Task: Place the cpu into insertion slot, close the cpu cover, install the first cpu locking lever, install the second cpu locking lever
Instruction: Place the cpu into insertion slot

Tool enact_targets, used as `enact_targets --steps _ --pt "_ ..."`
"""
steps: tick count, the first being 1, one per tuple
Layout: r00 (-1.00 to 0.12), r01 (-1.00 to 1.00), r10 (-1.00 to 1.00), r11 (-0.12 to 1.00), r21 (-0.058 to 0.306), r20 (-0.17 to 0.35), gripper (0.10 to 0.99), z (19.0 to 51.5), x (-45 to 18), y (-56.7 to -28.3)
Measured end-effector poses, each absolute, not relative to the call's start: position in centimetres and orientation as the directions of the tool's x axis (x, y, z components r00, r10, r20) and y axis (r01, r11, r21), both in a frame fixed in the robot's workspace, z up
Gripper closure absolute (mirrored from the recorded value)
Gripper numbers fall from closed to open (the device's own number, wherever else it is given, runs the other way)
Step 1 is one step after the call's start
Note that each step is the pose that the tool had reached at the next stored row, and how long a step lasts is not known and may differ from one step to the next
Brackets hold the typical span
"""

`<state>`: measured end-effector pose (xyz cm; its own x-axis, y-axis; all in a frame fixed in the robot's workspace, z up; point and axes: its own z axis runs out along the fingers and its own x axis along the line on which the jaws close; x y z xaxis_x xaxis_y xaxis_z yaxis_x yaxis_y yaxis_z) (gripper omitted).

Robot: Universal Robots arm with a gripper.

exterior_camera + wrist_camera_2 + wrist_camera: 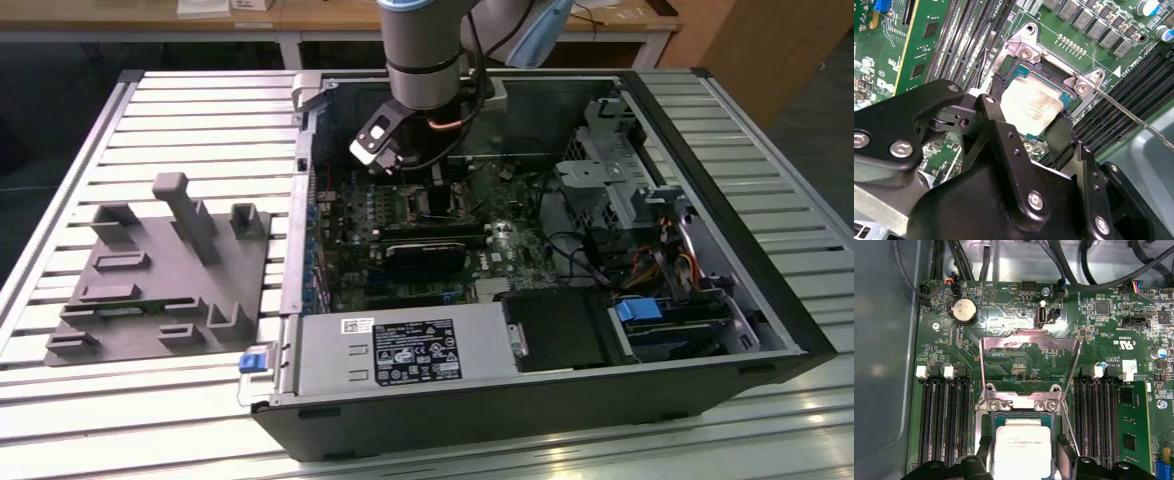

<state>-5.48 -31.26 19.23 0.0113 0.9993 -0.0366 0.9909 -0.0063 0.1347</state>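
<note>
Slatted metal table [134,400] bearing an open case [400,420], into which the arm reaches. Gripper [1031,102], seen in both wrist views, stands open around the cpu [1036,110], one black finger [1060,137] beside each of two opposite edges. Hazards, as judged: should the chip meet the slot [1009,64] tilted or turned off its keyed corner, it would sit proud on the rim or bear on the contacts beneath. Whether it is fully seated cannot be told. Fingers closing unevenly could drag it sideways. Cover [1029,342] stands hinged open beyond the slot, and a thin wire lever [1134,116] juts out beside it. A finger catching either could jolt the chip. Position: the cpu lies directly between the fingertips, level with them, over the slot's dark centre. Green board [1004,315] surrounds the slot, with long memory slots [944,425] on either side.
</note>
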Motion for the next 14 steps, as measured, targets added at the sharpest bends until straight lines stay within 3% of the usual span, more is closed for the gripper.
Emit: enact_targets --steps 14 --pt "0.011 0.991 0.999 -0.006 0.135 -0.036 0.471 20.6 -5.5 -31.3"
